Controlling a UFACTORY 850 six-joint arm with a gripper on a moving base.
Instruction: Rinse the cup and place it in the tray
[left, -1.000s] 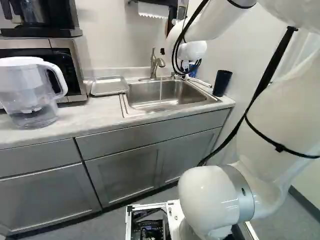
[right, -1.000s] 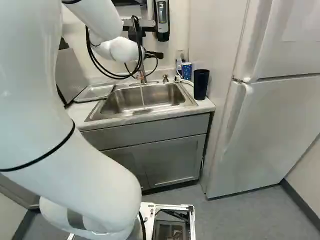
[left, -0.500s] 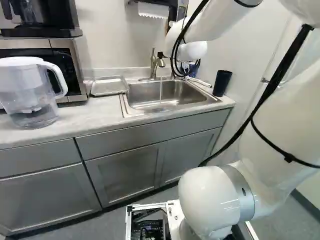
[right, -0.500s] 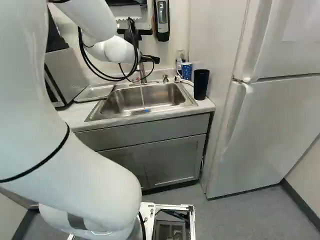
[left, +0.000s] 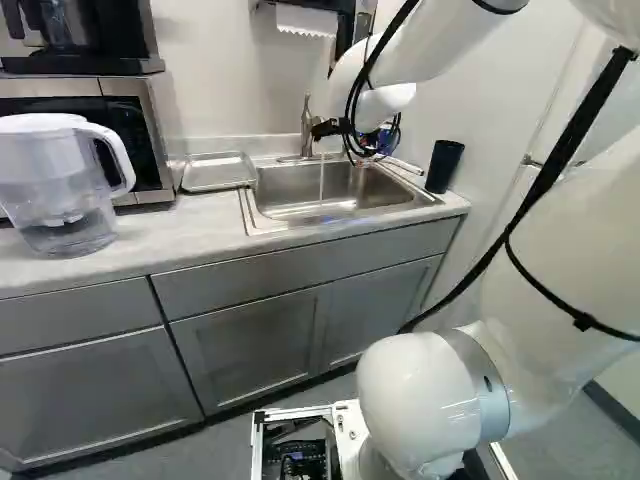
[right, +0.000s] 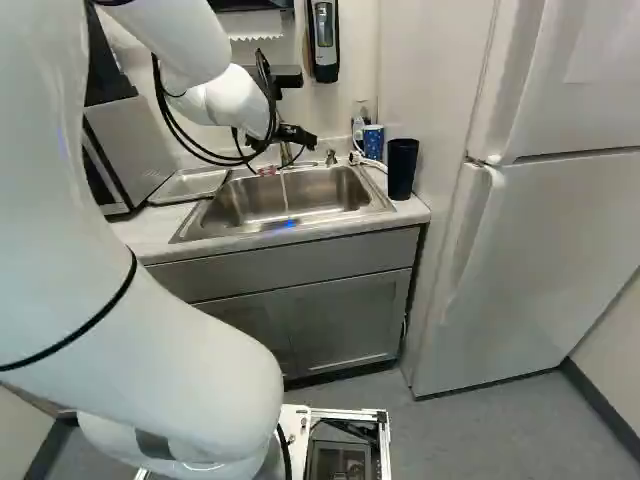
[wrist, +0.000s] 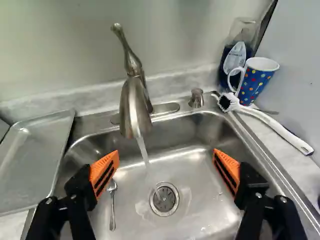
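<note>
Wrist view. Tool (wrist: 165, 155): empty, orange-padded fingers set wide apart above the stainless steel basin (wrist: 205, 190). Brushed-metal faucet (wrist: 135, 110): running; thin clear stream (wrist: 144, 152) falls toward the drain. Blue mug with coloured dots and white handle (wrist: 256, 80), presumably the cup: upright on the pale surface (wrist: 297, 167), in its back corner beside the wall. White-handled scrub brush (wrist: 280, 127): lying just ahead of the mug. Clear bottle of dark blue liquid (wrist: 237, 55): just beside the mug.

Left base view. Shallow grey metal tray (left: 218, 172): near the surface's back edge, beside the basin. Dark, tall tumbler (left: 444, 166): near the surface's right edge.

Right base view. White arm (right: 230, 100): extended over the basin; mug beyond, toward the back right corner.

Step in hand, as judged: collecting the spoon from the basin. Best handled by skirting the faucet, lowering the spread fingers astride the spoon, closing gently, then lifting straight before moving to the stream.
</note>
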